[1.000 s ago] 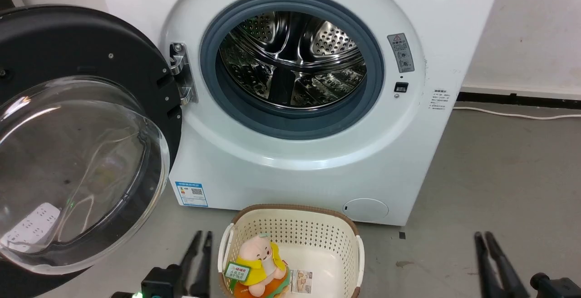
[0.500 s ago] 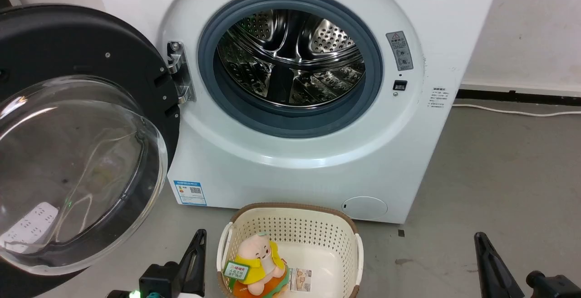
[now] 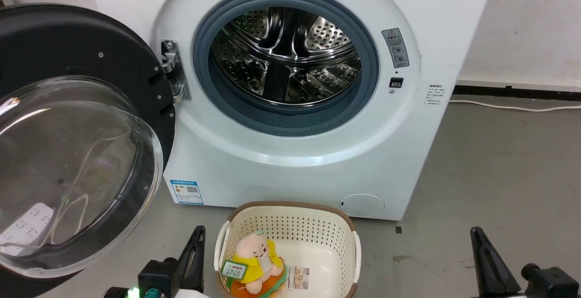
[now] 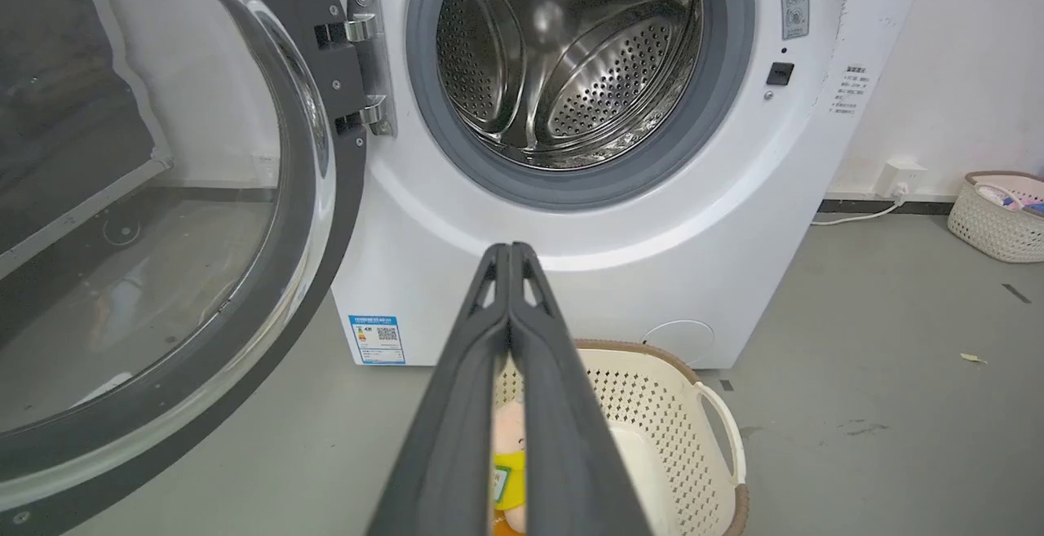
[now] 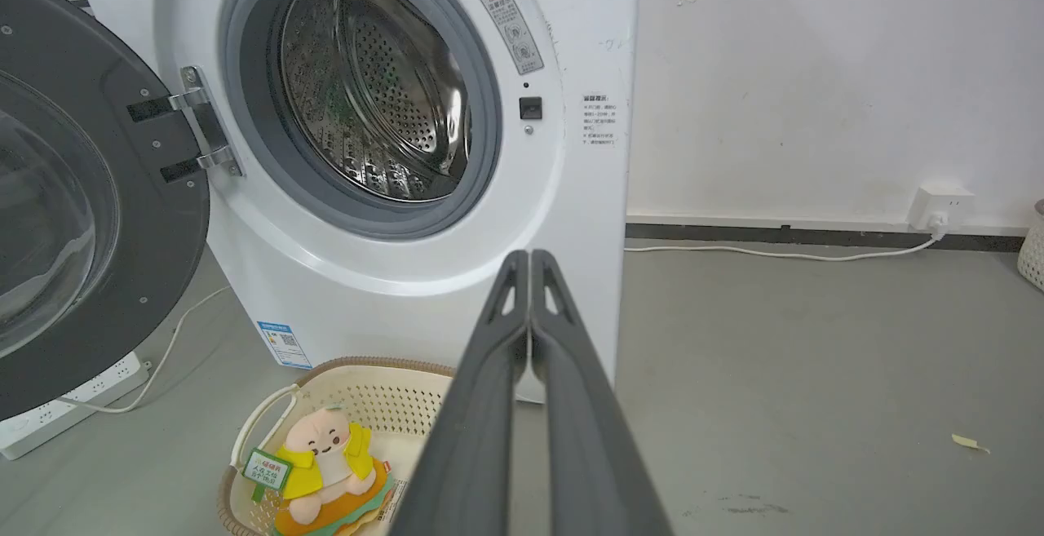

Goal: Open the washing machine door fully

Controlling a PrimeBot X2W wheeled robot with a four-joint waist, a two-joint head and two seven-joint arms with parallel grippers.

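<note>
Looking down from the head view: washing machine (image 3: pixel 290 171) at 12 o'clock, white, steel drum (image 3: pixel 286 57) exposed inside the grey gasket. Washing machine door (image 3: pixel 68 39) at 9 o'clock, swung out wide on the hinge (image 3: pixel 171 73), well apart from the opening, inner face and clear glass bowl (image 3: pixel 77 166) toward the camera. Blue label (image 3: pixel 186 191) low at 7 o'clock on the machine front, round cap (image 3: pixel 361 205) low at 5 o'clock. Cream basket (image 3: pixel 290 230) on the floor (image 3: pixel 476 175) at 6 o'clock, near the machine front, plush toy (image 3: pixel 254 261) lying inside. Left gripper (image 3: pixel 199 232) at 7 o'clock just beside the basket, fingers pressed together, holding nothing. Right gripper (image 3: pixel 475 232) at 5 o'clock, well apart from the basket, fingers together, holding nothing.

Left wrist view: fingers rising from 6 o'clock, closed tip to tip, pointed at the machine front below the drum. Door at 9 o'clock, open, hinge at 11 o'clock. Basket at 5 o'clock, partly behind the fingers. Second basket (image 4: pixel 995 226) at 3 o'clock by the wall, wall socket (image 4: pixel 897 177) near it.

Right wrist view: fingers rising from 6 o'clock, closed with no gap, touching nothing. Door at 9 o'clock, open, apart from the drum opening at 11 o'clock. Basket with plush toy at 7 o'clock. Power strip (image 5: pixel 73 405) on the floor at 8 o'clock, below the door.
</note>
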